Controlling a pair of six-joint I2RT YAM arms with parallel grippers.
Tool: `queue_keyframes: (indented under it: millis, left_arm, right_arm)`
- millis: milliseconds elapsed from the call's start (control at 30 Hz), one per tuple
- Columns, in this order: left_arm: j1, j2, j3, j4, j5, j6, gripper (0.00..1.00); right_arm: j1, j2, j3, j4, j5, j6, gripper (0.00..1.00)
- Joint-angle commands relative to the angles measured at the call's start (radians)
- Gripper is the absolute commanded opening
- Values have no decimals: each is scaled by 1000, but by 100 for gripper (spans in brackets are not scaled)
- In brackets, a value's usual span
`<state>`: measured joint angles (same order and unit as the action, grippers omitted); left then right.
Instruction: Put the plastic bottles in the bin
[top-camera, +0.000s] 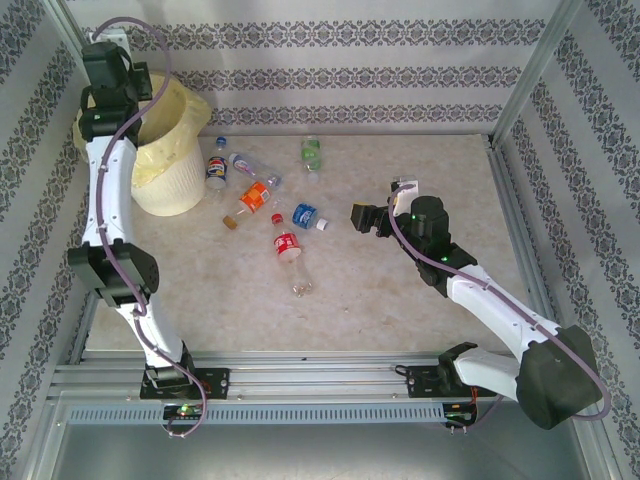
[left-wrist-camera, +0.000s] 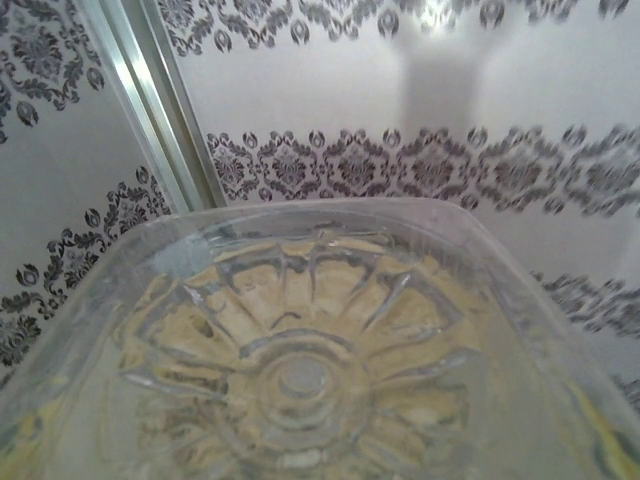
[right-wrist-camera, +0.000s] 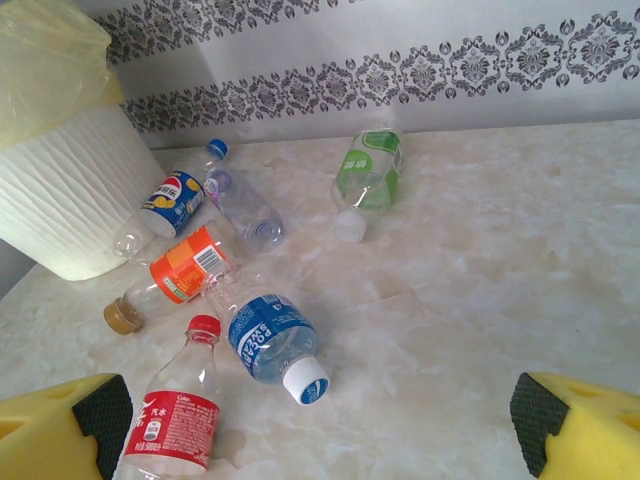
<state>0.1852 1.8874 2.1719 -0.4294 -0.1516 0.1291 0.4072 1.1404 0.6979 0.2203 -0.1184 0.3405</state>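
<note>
Nearest the arm bases, the table (top-camera: 400, 300) was bare from 4 to 7 o'clock, the widest free room on it. At 3 o'clock of the bottle cluster, the right gripper (top-camera: 383, 203) hung well above the table with its jaws spread wide and nothing between them, facing the bottles across a bare strip.

Closest to it lay the red-label bottle (right-wrist-camera: 170, 420) and the blue-label bottle (right-wrist-camera: 270, 340). The latter's base was close against the orange-label bottle (right-wrist-camera: 185, 270); whether they touched I could not tell. Farther off, toward 12 o'clock, the green-label bottle (right-wrist-camera: 368, 170) lay alone with room all round. A blue-capped clear bottle (right-wrist-camera: 240, 200) and a blue-and-yellow-label bottle (right-wrist-camera: 170, 205) lay just beside the ribbed wall of the bin (right-wrist-camera: 70, 200).

The bin stood at 10 o'clock in the far corner, hemmed by the back wall (top-camera: 380, 90) and a frame post (left-wrist-camera: 150, 110). Above its rim the left gripper (top-camera: 112, 70) appeared clamped on a clear bottle (left-wrist-camera: 300, 380). The bottle's base hung before the wrist camera, though the fingers were hidden.

I judged the task partly done: one bottle was poised for dropping and six were left on the table, while the bin's contents were hidden. The two bottles against the bin offered the tightest approach.
</note>
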Motion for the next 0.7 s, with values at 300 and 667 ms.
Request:
queue_keyframes:
  millis: [300,667]
  left_arm:
    - [6,219,79,163,-312,572,60]
    - [-5,278,272,-4,-322,422,90]
  right_arm:
    - [-11,21,32,-12,-3,43,98]
    - [-11,22,35,-15,-4,48,98]
